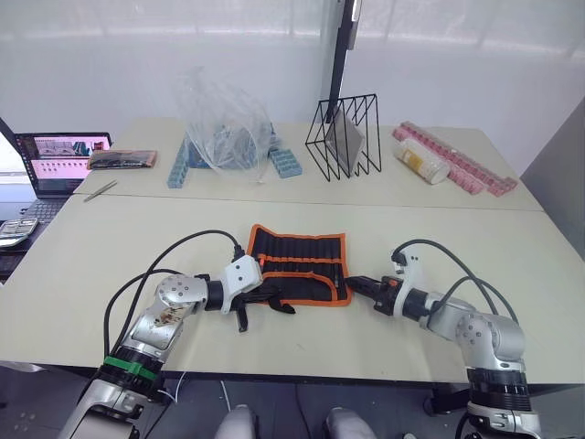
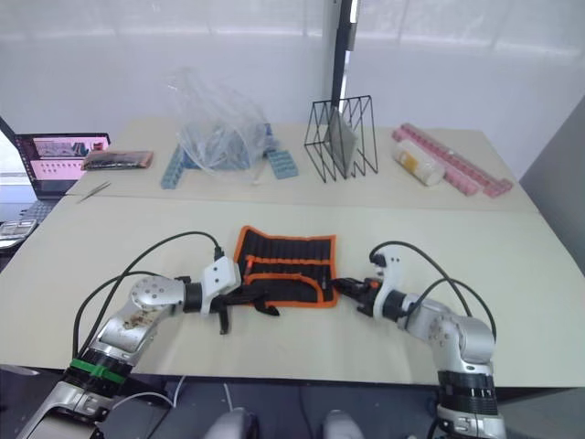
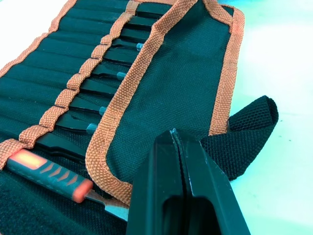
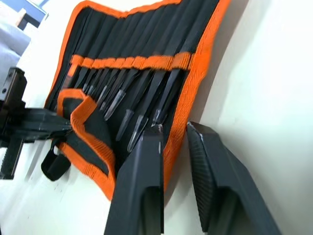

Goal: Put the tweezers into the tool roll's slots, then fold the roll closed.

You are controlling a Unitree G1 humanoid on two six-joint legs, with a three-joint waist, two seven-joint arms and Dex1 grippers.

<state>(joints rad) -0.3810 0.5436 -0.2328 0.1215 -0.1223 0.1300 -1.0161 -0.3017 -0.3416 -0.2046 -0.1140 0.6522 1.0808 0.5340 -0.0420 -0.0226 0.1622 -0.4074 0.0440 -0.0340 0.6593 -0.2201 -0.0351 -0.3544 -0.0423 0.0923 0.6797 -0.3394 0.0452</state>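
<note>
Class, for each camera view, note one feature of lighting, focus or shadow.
Head views: bright glare washes out the back wall. Left wrist view: gripper blurs close up, tool roll weave sharp. Right wrist view: gripper fingers throw soft shadows on the table.

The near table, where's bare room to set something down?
Bare top lies to the left of the left gripper and to the right of the right gripper, and in a strip behind the tool roll up to the seam. The middle is crowded: both grippers flank the roll.
</note>
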